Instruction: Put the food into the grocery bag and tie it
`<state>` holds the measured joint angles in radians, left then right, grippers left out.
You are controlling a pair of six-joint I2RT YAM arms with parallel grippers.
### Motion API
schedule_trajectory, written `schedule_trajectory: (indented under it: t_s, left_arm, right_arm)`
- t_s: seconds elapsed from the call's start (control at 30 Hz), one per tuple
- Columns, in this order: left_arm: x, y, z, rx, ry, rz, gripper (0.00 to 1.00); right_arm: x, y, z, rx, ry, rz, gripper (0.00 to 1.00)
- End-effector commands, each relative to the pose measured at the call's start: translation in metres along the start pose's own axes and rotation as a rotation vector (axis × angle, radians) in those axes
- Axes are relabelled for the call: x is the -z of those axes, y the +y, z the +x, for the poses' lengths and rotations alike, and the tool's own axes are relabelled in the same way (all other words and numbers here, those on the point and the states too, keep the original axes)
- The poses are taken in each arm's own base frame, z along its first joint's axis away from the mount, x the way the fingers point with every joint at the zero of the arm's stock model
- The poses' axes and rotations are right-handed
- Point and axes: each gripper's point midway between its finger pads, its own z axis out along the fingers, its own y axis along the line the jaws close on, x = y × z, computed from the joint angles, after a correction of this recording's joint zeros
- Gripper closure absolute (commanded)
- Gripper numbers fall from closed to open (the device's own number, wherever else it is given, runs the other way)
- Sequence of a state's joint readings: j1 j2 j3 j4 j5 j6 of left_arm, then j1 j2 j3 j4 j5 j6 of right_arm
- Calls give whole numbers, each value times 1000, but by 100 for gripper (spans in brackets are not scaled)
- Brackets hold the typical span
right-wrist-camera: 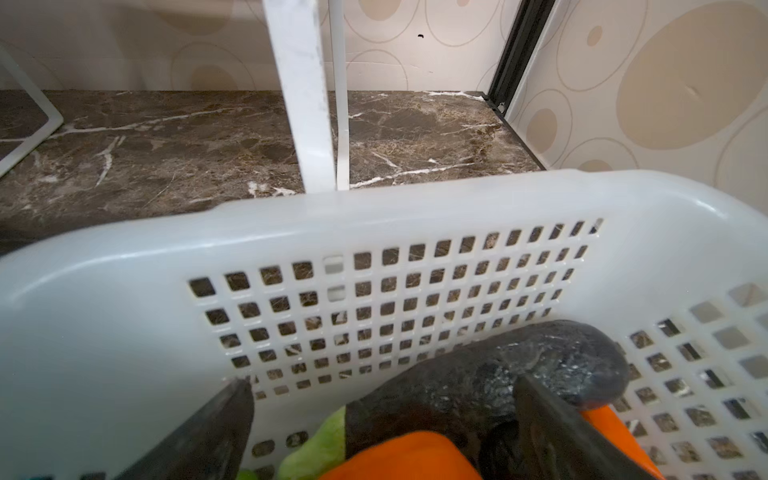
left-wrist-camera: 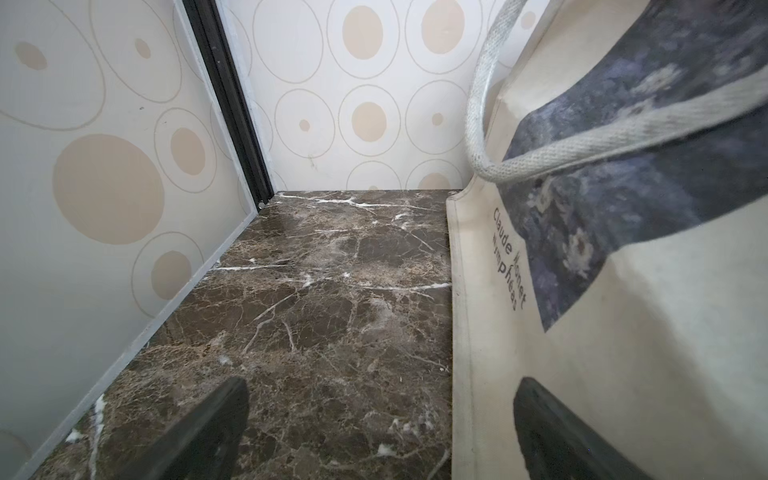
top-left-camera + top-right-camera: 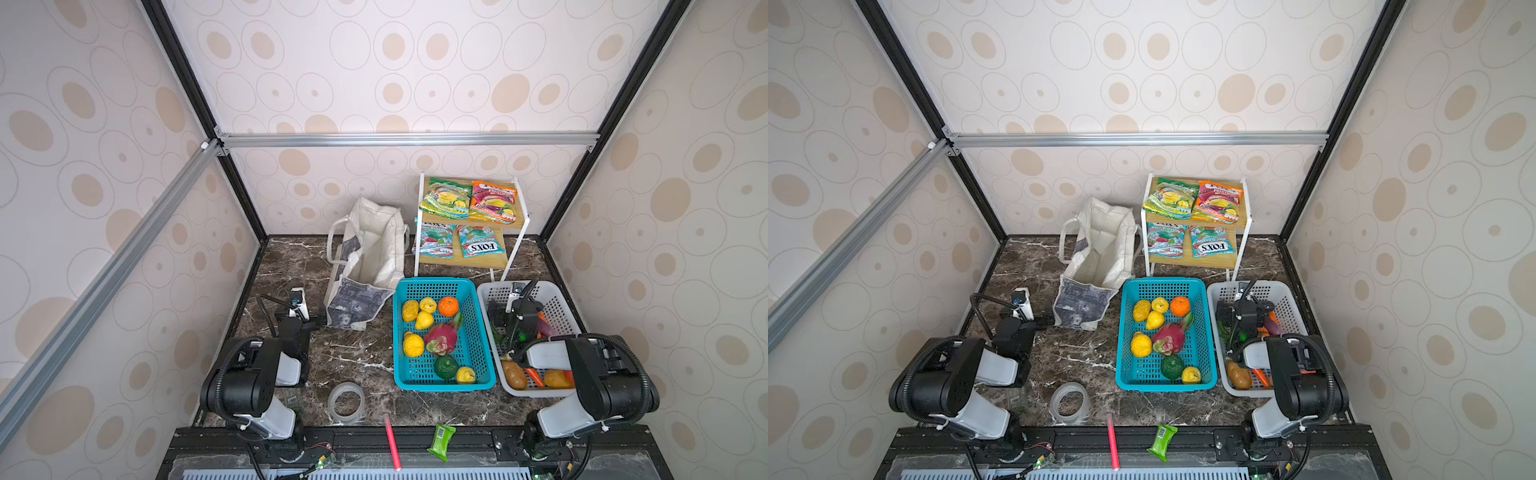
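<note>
Cream cloth bag [image 3: 365, 257] stands at the back of the table [image 3: 291, 266], left of the shelf [image 3: 465, 262], mouth open. Both top views look down on its bare inside. Only L wrist view shows the words "Claude Monet" on its side. L gripper [image 2: 382, 386] is low, just beside bag, jaws wide open, holding nothing. One finger [image 2: 548, 428] is in front of the cloth, touching or not I can't tell. Top views only: green pkt [image 3: 445, 198] & orange pkt [image 3: 493, 202] on shelf top, dragon fruit [image 3: 442, 338] & yellow fruits [image 3: 413, 345] in teal basket [image 3: 432, 282]. R gripper [image 1: 382, 384] is down in white basket [image 1: 374, 216], jaws wide open, pinching nothing. R wrist view shows dark eggplant [image 1: 540, 361] & orange veg [image 1: 407, 455] close by it; in top views the arm hides most of that.
</note>
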<state>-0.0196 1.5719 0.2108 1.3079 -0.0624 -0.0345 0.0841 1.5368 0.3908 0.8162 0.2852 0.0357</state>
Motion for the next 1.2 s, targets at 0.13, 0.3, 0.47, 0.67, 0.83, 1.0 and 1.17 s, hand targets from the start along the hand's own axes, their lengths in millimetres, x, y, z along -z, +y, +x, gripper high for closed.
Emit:
schedule_trajectory:
  t_s: [0.13, 0.3, 0.47, 0.67, 0.83, 1.0, 1.17]
  left_arm:
    - [-4, -2, -14, -19, -47, 1, 1]
    - [-4, -1, -14, -19, -48, 0, 1]
    - [-4, -2, -14, -19, -48, 1, 1]
    - [-4, -2, -14, -19, -48, 1, 1]
    - [-4, -2, -14, -19, -48, 0, 1]
    - [-4, -1, -14, -16, -47, 2, 1]
    - [0, 8, -16, 3, -63, -49, 1]
  right_arm:
    - [-2, 2, -9, 7, -28, -4, 0]
    - [-2, 2, -10, 6, -30, -3, 0]
    - [-2, 2, -10, 7, -29, -3, 0]
    - [-2, 2, -10, 7, -29, -4, 0]
    - [-2, 2, -10, 6, -29, -4, 0]
    - [-2, 2, -10, 6, -28, -4, 0]
    - [-1, 2, -11, 5, -34, -5, 0]
